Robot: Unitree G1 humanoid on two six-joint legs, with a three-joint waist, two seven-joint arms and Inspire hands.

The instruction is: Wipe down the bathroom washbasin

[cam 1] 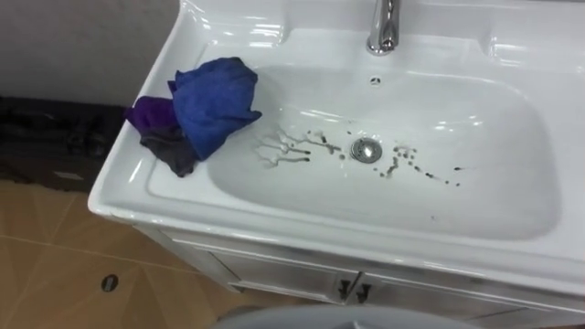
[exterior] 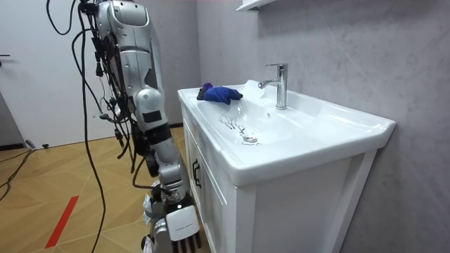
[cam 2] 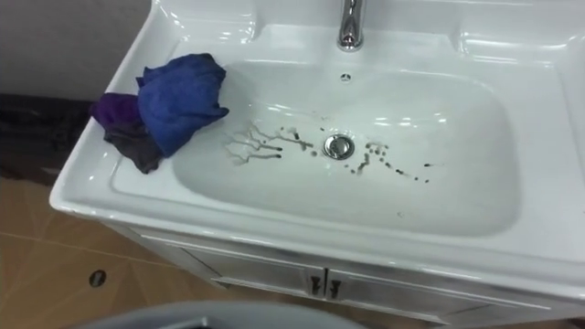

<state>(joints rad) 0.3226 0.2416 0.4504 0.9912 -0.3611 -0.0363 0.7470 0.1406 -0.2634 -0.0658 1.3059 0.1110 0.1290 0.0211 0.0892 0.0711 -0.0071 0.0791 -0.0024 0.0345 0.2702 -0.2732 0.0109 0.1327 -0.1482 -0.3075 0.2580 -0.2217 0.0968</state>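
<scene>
Cloths on basin (cam 1: 302, 233) rim, stains (cam 1: 292, 148) mid-bowl

A grey, mottled wall (exterior: 351, 56) stands behind the white vanity cabinet (exterior: 295, 211) and meets a paler wall (exterior: 42, 63) toward the room view's left. A white shelf (exterior: 256, 5) juts from the grey wall at the top edge. The floor (exterior: 63, 169) is warm wooden parquet, marked with a red strip (exterior: 62, 221). The cabinet's doors carry small dark handles (cam 1: 352, 291), and a dark band (cam 1: 46, 137) lines the wall's foot.
</scene>
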